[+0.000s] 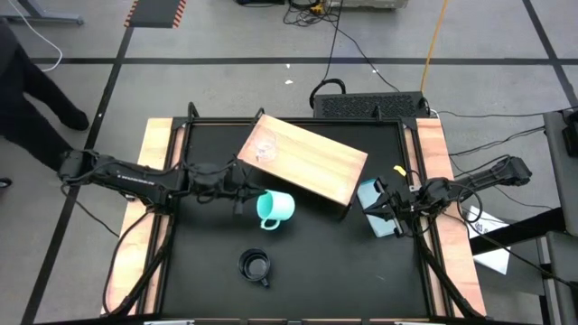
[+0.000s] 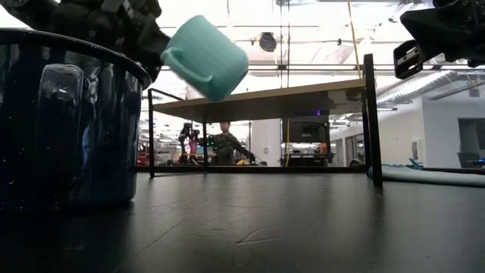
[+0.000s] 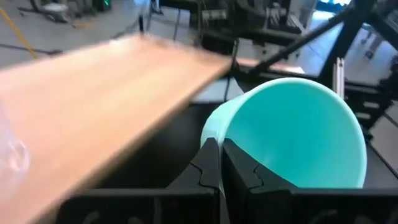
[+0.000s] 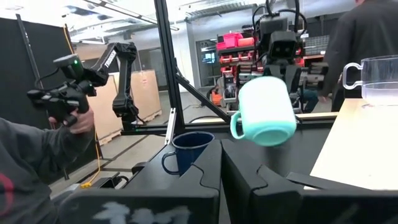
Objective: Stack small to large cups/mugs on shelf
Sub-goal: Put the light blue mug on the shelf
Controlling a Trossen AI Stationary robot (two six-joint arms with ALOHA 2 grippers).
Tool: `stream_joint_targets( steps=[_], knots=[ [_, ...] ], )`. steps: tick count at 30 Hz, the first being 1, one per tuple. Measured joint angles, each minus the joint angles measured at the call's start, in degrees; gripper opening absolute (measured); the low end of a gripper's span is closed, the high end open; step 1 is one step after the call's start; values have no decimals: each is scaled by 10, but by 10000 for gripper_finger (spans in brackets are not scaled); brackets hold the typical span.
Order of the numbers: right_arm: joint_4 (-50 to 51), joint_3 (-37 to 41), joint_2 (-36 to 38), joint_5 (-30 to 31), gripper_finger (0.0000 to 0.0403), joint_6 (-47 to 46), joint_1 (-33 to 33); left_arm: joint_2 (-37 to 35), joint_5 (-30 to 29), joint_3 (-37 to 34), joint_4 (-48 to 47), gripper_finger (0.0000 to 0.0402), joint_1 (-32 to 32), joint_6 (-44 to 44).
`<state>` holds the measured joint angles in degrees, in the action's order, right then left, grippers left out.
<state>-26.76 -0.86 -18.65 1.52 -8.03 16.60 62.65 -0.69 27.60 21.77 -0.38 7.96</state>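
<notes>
A turquoise mug [image 1: 276,207] hangs clear of the table beside the near edge of the wooden shelf [image 1: 307,162], with my left gripper [image 1: 246,200] shut on it. The small clear cup [image 1: 265,149] stands on the shelf's left end. Near the table's front stands the black mug [image 1: 256,266] on its base. My right gripper [image 1: 390,209] is shut and holds nothing, raised at the table's right side above a flat light-blue item [image 1: 372,215]. My left gripper holds the turquoise mug by its rim wall [image 3: 214,138], which runs down between the two shut fingers [image 3: 239,177]. The fingers come nearly level from the table's left. The mug is lifted clear and tilted, mouth toward the gripper, handle [image 4: 237,127] low.
The shelf lies askew across the far middle of the table on dark legs [image 2: 371,114]. Wooden strips [image 1: 153,181] run along both table sides. A person holding a controller [image 4: 62,102] shows beyond the table in the right wrist view.
</notes>
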Motion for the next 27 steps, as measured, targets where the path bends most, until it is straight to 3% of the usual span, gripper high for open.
stream_joint_targets(
  steps=[7,15,24,27],
  knots=[
    [0,0,0,0,0,1,0,0,-10,64,-21,1,2,-19],
    [0,0,0,0,0,1,0,1,-11,159,-157,1,27,-16],
    [0,0,0,0,0,1,0,72,-8,293,-294,1,68,-19],
    [-1,0,0,0,0,1,0,99,12,319,-293,1,77,-25]
  ],
)
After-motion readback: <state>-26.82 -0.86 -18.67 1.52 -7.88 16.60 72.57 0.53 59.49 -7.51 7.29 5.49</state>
